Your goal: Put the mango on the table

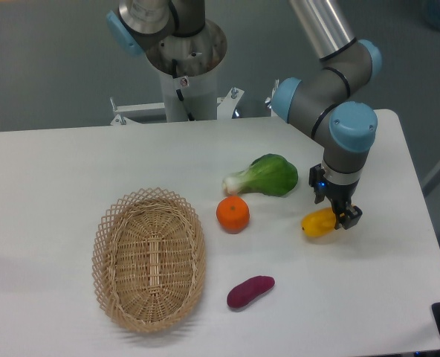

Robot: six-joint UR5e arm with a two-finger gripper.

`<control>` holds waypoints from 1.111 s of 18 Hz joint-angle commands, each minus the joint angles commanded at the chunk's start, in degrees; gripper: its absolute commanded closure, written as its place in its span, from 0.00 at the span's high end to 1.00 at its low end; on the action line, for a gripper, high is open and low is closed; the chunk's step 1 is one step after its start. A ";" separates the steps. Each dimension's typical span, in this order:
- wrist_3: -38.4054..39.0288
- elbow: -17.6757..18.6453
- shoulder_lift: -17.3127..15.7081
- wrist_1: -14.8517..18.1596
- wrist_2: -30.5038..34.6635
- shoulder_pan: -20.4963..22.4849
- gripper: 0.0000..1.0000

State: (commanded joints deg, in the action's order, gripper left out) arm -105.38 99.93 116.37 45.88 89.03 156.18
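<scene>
The mango [316,224] is a yellow-orange fruit lying on the white table [71,163], right of centre. My gripper [342,216] points straight down over the mango's right end. Its fingers stand on either side of that end and look slightly apart from it. The mango rests on the table surface with its tapered end towards the right.
A green bok choy [268,175] lies just up-left of the mango. A round orange [233,213] sits to its left. A purple sweet potato [250,291] lies near the front. A wicker basket [149,257] stands at the left front. The table's right edge is close by.
</scene>
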 joint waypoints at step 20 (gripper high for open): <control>1.76 -32.00 -1.84 32.07 -3.33 0.52 0.99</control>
State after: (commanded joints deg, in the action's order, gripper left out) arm -103.62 67.94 114.52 77.95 85.70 156.70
